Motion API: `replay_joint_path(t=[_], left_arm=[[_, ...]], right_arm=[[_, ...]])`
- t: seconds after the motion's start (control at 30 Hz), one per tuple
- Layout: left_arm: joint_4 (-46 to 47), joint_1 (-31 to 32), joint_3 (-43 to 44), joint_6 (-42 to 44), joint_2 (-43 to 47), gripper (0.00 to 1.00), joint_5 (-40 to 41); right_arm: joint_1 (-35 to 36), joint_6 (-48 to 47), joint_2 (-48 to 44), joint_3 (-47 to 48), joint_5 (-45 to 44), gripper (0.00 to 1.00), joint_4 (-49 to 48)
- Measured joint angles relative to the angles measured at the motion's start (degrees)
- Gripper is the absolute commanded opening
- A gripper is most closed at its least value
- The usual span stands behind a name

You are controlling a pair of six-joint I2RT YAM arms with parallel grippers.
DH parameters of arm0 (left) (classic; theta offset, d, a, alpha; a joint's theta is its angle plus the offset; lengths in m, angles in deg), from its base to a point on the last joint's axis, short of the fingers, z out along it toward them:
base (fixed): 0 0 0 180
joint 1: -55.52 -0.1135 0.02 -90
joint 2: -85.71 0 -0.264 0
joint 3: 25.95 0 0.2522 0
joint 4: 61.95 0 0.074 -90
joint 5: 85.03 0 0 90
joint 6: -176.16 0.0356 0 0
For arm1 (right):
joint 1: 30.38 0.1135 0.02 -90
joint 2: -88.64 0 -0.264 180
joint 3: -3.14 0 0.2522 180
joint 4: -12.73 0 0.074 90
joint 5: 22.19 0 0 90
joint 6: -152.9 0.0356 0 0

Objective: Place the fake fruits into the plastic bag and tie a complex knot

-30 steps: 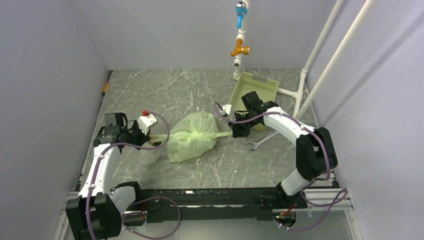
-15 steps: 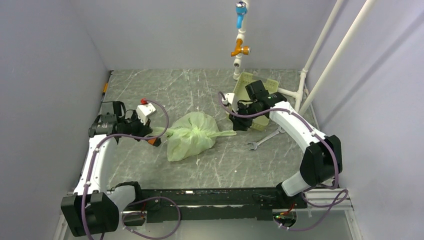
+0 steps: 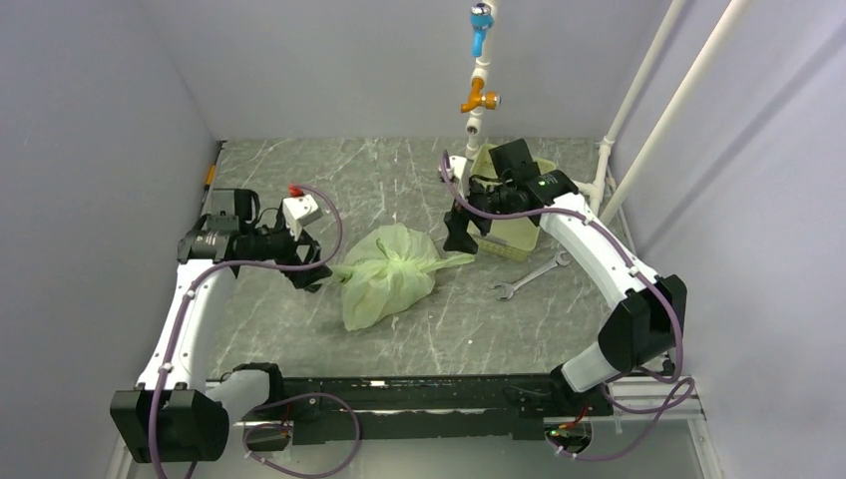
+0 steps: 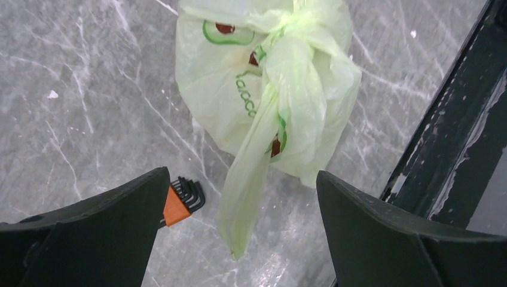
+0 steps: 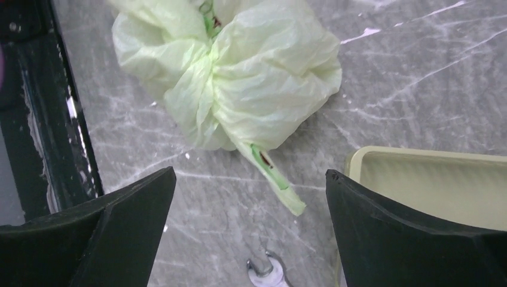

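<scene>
The left white-shelled arm (image 3: 190, 329) and the right white-shelled arm (image 3: 589, 244) had smooth, rounded links joined by blocky black joint housings. A thin purple cable (image 3: 339, 233) ran along the left one and looped free near its wrist. A second purple cable (image 3: 469, 207) did the same on the right. A small white box with a red cap (image 3: 301, 211) sat on the left wrist, and a tiny green light (image 3: 540, 183) glowed on the right wrist. The left gripper (image 4: 242, 177) and the right gripper (image 5: 250, 173) each had two broad, matte black, wedge-shaped fingers.
</scene>
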Motion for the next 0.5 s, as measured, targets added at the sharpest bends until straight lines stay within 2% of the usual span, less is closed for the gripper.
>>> replay_joint_path(t=[0.2,0.4,0.5], left_arm=[[1.31,0.02,8.24,-7.89,-1.6,0.99,-0.83],[2.93,-0.55,20.31,-18.03,-7.8,0.99,1.4],[2.93,-4.31,24.72,-23.04,-11.65,0.99,2.03]], right_arm=[[-3.85,11.02,-0.63,0.28,1.33,1.0,-7.54],[-15.8,23.89,-0.66,2.62,1.6,1.0,-14.64],[-20.83,26.49,-1.29,2.78,0.22,1.0,-16.06]])
